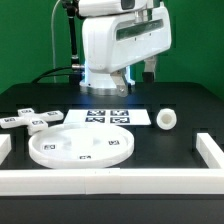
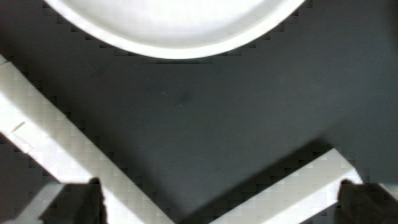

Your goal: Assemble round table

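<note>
The large rimmed disc (image 1: 80,147) lies flat on the black table at the front, toward the exterior view's left. It also shows in the wrist view (image 2: 178,22). The short thick cylinder post (image 1: 167,119) lies on its side toward the exterior view's right. The cross-shaped piece (image 1: 28,120) lies at the exterior view's left. My gripper (image 1: 140,72) hangs high above the table's front, apart from all parts. In the wrist view my gripper (image 2: 217,205) is open and empty, with dark fingertips (image 2: 71,203) at both sides.
The marker board (image 1: 105,116) lies flat behind the disc. White rail bars border the table at the front (image 1: 110,181) and at the exterior view's right (image 1: 210,150). Two rails meet at a corner in the wrist view (image 2: 80,135).
</note>
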Robot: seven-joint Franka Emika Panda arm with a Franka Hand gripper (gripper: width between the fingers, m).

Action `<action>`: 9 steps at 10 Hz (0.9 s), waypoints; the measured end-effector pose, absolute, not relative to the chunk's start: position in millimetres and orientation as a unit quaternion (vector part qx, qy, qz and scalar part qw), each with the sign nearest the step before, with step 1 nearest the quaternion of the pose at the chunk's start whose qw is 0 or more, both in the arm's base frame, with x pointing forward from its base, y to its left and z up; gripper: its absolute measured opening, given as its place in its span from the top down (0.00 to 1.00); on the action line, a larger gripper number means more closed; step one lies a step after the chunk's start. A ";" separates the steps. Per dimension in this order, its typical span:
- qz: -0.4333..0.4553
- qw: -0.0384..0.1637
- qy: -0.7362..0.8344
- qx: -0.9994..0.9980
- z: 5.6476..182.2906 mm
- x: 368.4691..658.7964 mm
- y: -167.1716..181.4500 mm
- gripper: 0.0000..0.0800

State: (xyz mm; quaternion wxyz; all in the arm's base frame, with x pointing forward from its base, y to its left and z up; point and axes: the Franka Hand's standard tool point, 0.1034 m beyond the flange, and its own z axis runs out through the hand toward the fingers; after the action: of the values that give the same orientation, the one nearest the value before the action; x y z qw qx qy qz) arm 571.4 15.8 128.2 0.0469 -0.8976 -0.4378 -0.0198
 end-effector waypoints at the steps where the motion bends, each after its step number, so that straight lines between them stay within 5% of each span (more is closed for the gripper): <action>1: -0.020 0.047 -0.438 -0.898 128.2 571.4 15.7 0.19; 5: -0.018 0.046 -0.438 -0.898 126.2 570.0 13.1 0.19; 9: -0.020 0.029 -0.477 -0.878 85.6 524.9 -52.9 0.19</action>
State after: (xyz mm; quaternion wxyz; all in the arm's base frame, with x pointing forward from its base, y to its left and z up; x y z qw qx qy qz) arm 524.9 -52.9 85.6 0.0294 -0.8783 -0.4768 -0.0203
